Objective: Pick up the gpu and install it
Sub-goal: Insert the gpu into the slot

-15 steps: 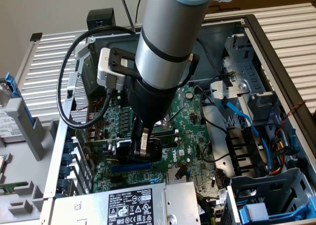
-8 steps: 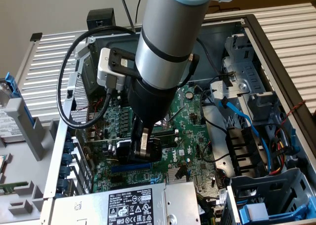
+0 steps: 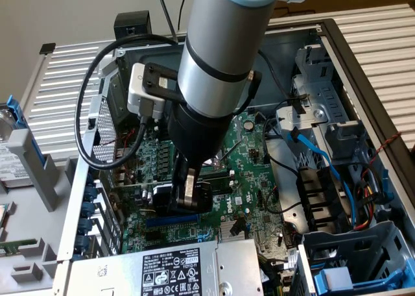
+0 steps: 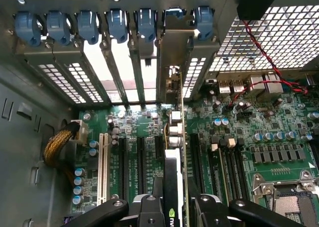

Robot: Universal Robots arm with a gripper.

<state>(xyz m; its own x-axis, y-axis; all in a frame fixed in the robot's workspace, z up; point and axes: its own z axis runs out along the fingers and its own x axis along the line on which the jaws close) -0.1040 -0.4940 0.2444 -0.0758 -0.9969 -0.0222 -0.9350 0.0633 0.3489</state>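
Note:
The gpu [image 4: 172, 179] stands on edge between my gripper's [image 4: 177, 209] two black fingers [image 4: 149, 207], which are shut on its black fan shroud. Its silver end bracket [image 4: 172, 62] reaches up to a rear slot opening of the case. In the exterior view my gripper [image 3: 187, 202] is low inside the open computer case, with the gpu [image 3: 206, 198] just above the blue expansion slot [image 3: 172, 220] of the green motherboard [image 3: 249, 172]. Whether the card's edge connector is in the slot is hidden.
Blue retention clips [image 4: 60, 25] line the rear slot openings. A white slot [image 4: 103, 162] and black slots lie beside the card, and the CPU socket [image 4: 289, 197] further off. The power supply [image 3: 162, 270] sits at the front, the drive cage [image 3: 324, 108] and cables [image 3: 324, 166] on the exterior view's right.

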